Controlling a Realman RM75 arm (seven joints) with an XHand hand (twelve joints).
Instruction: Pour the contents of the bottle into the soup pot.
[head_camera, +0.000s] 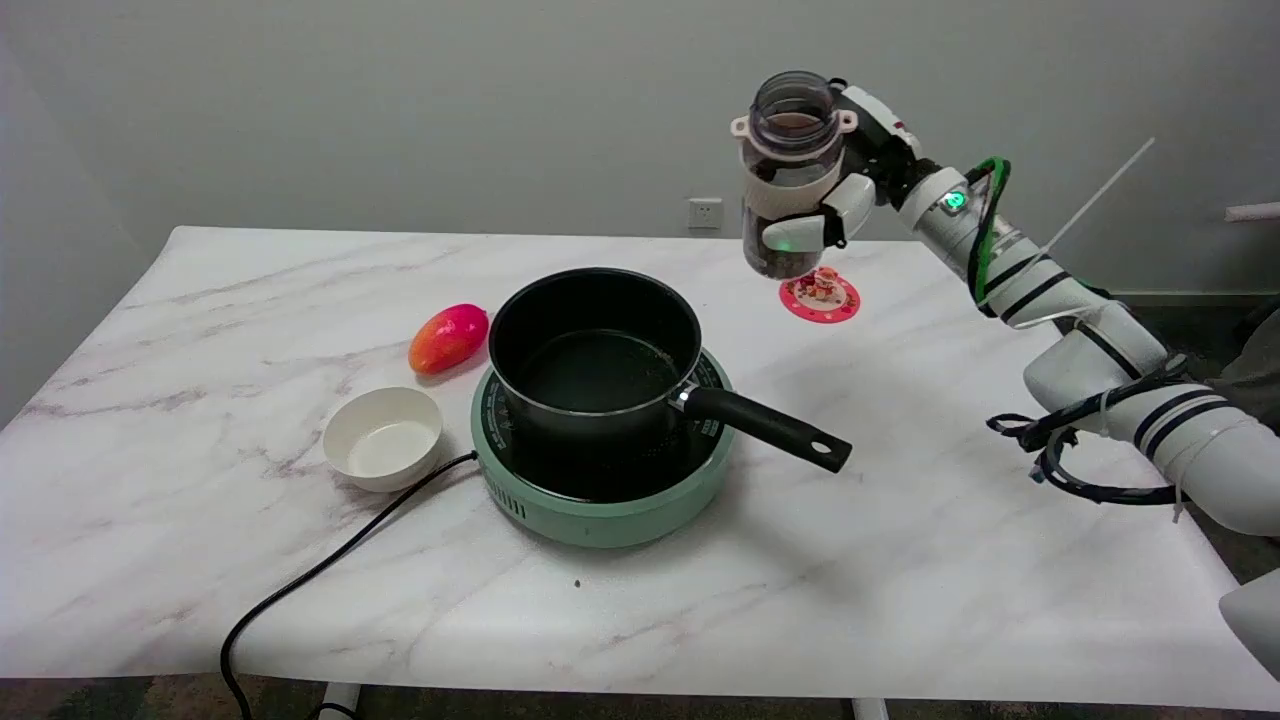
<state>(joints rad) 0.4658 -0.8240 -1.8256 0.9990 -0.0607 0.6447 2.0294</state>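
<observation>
Head view: the right hand grips a clear bottle upright in the air at two o'clock from the soup pot — dark contents fill its lower part, its mouth open. The black pot sits on a green hotplate, seemingly empty. A white bowl lies at nine o'clock, a mango at ten, a pink coaster under the bottle — all on a marble table, grey wall behind

Bottle gripped upright in right hand, fingers wrapped round its middle, mouth open above them. Soup pot seated on cooker, below-left of fingers.
</observation>
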